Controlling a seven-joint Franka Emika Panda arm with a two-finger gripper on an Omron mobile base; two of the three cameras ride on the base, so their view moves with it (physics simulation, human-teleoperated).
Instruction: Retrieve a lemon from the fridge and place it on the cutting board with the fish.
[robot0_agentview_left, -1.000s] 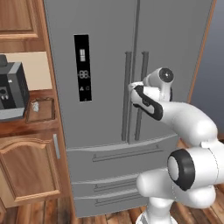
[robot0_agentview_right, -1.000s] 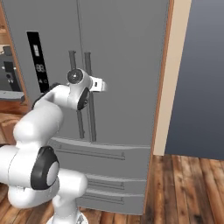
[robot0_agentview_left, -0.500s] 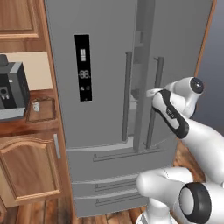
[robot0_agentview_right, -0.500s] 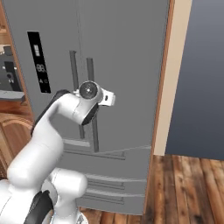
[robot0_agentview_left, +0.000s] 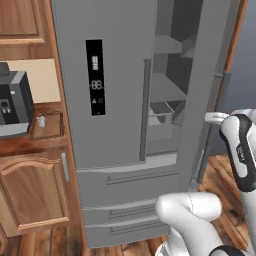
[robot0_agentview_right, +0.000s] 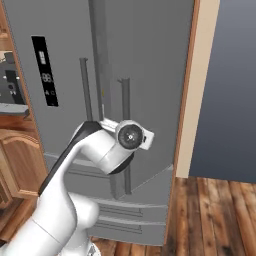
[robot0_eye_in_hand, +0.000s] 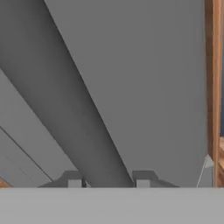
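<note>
Swinging the fridge's right door ajar, the fingers straddle its bar handle, one tip either side (whether they pinch it, I cannot tell). Shelves show in the left base view; no lemon visible yet. Likely light, firm and smooth, it should be taken across its middle.

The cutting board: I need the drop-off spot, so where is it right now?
In the left base view, the cutting board lies on the wooden counter left of the fridge, just right of the coffee machine.
</note>
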